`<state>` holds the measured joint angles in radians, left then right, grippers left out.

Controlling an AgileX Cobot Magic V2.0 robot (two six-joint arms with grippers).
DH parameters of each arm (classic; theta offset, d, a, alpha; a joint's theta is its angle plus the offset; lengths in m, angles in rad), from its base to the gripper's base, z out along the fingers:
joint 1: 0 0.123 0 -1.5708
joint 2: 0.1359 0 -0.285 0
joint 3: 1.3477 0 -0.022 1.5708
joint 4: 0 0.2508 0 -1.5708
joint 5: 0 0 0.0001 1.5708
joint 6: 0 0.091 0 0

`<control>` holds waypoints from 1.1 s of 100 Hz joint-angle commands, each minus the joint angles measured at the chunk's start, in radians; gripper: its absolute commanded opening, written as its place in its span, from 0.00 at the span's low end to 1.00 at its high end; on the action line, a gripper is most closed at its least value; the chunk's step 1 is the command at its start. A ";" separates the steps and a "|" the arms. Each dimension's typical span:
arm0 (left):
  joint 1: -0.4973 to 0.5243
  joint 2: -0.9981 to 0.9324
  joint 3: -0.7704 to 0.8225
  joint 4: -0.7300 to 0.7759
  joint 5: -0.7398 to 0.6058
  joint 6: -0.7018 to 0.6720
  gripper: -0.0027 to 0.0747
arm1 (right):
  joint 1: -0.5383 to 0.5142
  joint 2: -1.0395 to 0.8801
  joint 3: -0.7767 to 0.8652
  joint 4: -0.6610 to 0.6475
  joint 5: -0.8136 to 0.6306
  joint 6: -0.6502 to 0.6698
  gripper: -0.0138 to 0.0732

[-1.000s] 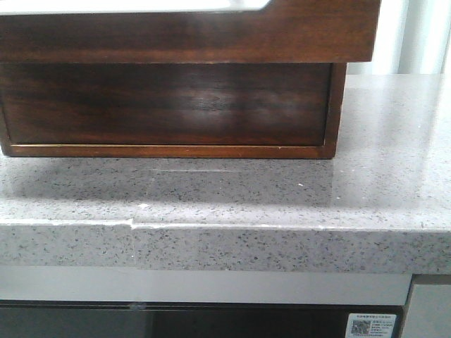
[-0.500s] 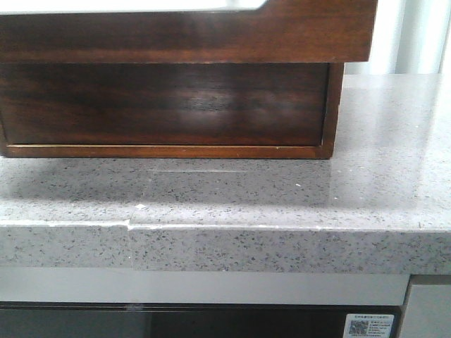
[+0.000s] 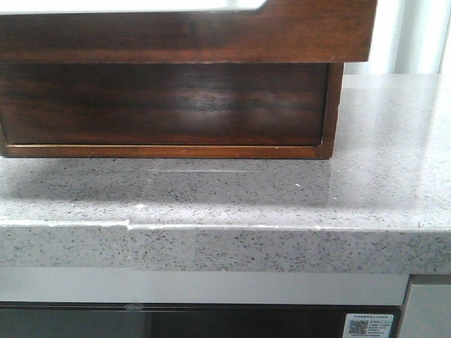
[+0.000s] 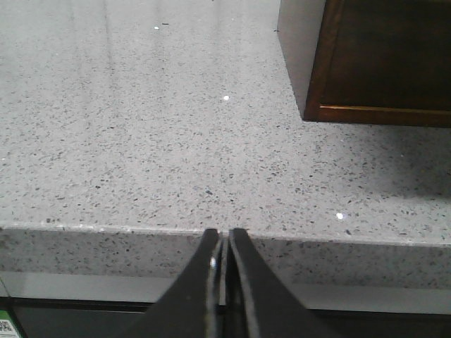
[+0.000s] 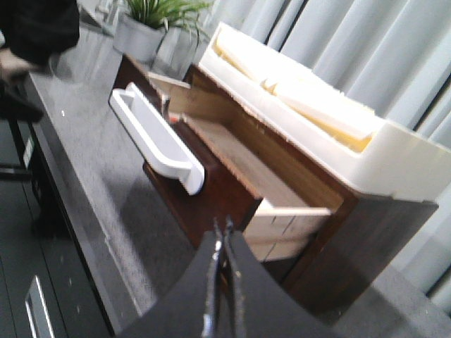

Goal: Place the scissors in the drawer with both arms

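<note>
The drawer (image 5: 211,189) is pulled out of the wooden cabinet (image 5: 366,232); its light wood inside (image 5: 239,158) shows in the right wrist view. In the front view its dark front (image 3: 183,32) overhangs the cabinet's lower part (image 3: 169,105). A small orange and grey bit (image 5: 171,118) shows just behind the drawer front; it may be the scissors, but it is too small to tell. My right gripper (image 5: 224,229) is shut and empty, above and beside the open drawer. My left gripper (image 4: 224,236) is shut and empty at the counter's front edge, left of the cabinet corner (image 4: 317,105).
A white plastic handle is fixed to the drawer front. A white foam block (image 5: 303,91) lies on the cabinet. The speckled grey counter (image 3: 380,176) runs right of the cabinet. A potted plant (image 5: 151,21) is at the far end.
The cabinet sits a few pixels further left in the front view than one second ago. The rest of the view has shifted with it.
</note>
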<state>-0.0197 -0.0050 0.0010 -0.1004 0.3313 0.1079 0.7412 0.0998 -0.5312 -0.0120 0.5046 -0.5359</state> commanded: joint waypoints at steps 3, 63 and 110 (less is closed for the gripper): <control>-0.007 -0.030 0.023 -0.015 -0.027 -0.008 0.01 | -0.043 0.018 0.040 -0.028 -0.122 -0.001 0.15; -0.007 -0.030 0.023 -0.015 -0.027 -0.008 0.01 | -0.567 0.018 0.505 -0.028 -0.444 0.484 0.15; -0.007 -0.030 0.023 -0.015 -0.029 -0.008 0.01 | -0.581 -0.087 0.557 -0.041 -0.200 0.482 0.15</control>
<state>-0.0197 -0.0050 0.0010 -0.1004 0.3320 0.1079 0.1654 0.0185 0.0184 -0.0335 0.3106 -0.0541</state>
